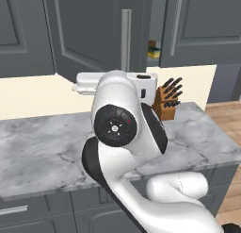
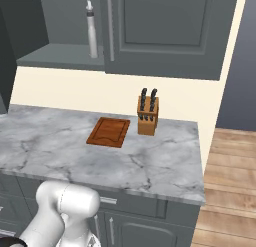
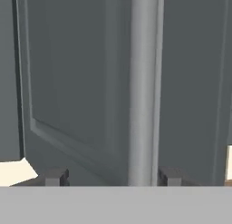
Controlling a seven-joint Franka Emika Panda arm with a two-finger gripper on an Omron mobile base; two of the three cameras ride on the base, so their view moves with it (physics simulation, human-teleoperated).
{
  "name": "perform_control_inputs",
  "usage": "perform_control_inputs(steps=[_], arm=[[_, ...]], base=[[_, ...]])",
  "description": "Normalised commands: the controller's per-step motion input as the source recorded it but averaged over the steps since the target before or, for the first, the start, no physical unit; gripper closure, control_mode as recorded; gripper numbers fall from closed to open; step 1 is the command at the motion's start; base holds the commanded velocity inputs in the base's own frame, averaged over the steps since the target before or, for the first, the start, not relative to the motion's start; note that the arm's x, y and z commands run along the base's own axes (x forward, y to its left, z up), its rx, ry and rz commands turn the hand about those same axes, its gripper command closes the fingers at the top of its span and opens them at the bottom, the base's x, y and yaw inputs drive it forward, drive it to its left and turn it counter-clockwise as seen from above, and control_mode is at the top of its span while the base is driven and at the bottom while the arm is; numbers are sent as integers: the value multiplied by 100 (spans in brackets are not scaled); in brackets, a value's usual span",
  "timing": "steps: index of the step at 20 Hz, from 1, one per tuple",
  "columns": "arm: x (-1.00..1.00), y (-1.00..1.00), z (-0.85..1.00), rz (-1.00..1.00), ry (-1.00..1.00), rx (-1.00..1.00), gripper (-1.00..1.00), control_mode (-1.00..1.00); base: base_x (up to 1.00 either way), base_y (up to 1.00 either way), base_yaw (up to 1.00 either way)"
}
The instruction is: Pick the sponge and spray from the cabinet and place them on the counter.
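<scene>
Cabinet point(image 3: 81, 82) door handle point(image 3: 144, 82) stands between open jaws.

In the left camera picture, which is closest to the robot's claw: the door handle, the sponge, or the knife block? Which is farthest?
1. Door handle: right at the claw, between its open fingers.
2. Sponge and knife block: both off to the right, sponge up in the cabinet, block on the counter; too close to rank.

Knife block point(image 2: 148, 116) just right of wooden cutting board point(image 2: 109, 132)
</scene>
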Motion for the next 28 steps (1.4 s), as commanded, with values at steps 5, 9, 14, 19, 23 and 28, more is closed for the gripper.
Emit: perform_control_inputs(steps=[5, 9, 14, 19, 23, 28], arm=[[-42, 39, 20, 0, -1, -5, -100, -100], [-62, 3, 13, 0, 0, -1, -100, -100], [-71, -36, 0, 2, 2, 4, -100, -100], [-75, -60, -8, 8, 5, 8, -100, -100], [-68, -72, -12, 10, 4, 11, -100, -100], [-59, -69, -3, 10, 5, 18, -100, -100]], base=[[0, 0, 0], [0, 0, 0], [0, 0, 0], [0, 0, 0], [0, 0, 0], [0, 0, 0]])
